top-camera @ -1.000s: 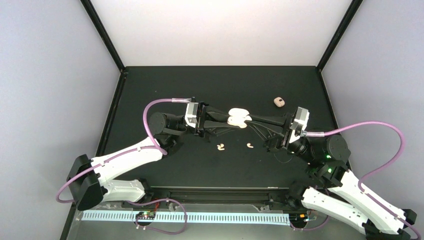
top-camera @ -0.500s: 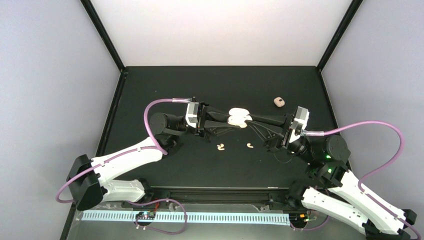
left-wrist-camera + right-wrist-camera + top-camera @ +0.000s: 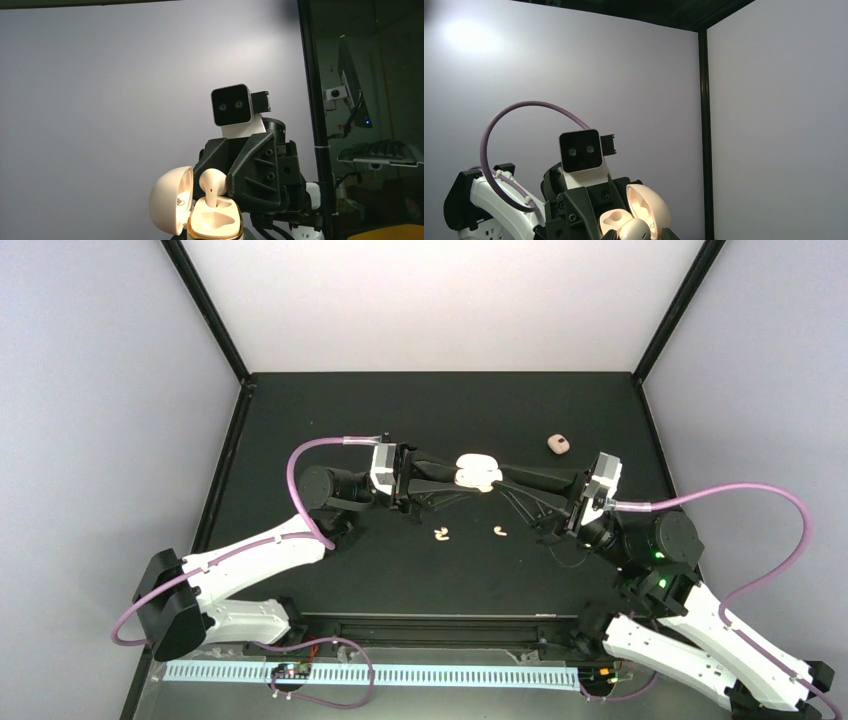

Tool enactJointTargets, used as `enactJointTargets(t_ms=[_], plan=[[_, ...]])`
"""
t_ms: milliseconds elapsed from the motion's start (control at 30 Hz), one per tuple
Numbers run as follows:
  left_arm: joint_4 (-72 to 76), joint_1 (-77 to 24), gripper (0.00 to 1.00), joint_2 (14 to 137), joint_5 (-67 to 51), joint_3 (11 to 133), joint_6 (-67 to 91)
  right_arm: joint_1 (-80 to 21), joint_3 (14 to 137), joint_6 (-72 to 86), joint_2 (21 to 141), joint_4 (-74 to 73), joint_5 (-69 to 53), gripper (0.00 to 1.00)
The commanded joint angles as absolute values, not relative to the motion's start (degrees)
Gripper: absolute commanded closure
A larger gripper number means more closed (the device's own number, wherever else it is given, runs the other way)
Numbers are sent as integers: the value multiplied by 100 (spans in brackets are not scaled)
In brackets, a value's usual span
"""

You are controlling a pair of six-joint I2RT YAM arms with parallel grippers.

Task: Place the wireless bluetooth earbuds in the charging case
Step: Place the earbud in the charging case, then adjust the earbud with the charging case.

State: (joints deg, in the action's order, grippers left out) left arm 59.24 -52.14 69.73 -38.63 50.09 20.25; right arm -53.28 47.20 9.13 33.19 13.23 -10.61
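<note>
- Left gripper, frame centre, clamps the open cream clamshell charging case.
- Right gripper sits alongside; I cannot tell its gap.
- One cream plastic earbud stands inside the case; three more earbuds lie lower on the black table, well off its edges.

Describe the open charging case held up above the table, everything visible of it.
The charging case is a small rounded clamshell of glossy cream plastic with a gold band around its base rim. Its domed lid is swung open to one side. One earbud stands stem-down in a socket; the socket beside it looks empty. The case sits upright above the table, held by the left gripper, with the right gripper close beside it.
</note>
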Motion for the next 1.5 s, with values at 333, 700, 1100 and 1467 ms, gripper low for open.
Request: enactJointTargets(t_ms=[333,700,1100,1467], plan=[[6170,-5238,98,6893,-3809,4917,1893,-5326,5139,817,3101,748,-831,50],[6101,-5238,99,6770,-3787,4804,1902,-5318,5355,893,2891,-87,541,39],[6020,-5238,98,6757,-3761,4808,1882,-5326,5536,1002,3168,-381,326,38],[6029,-5238,98,6793,-3749,4853,1878,-5326,5614,1050,3332,-441,-75,38]])
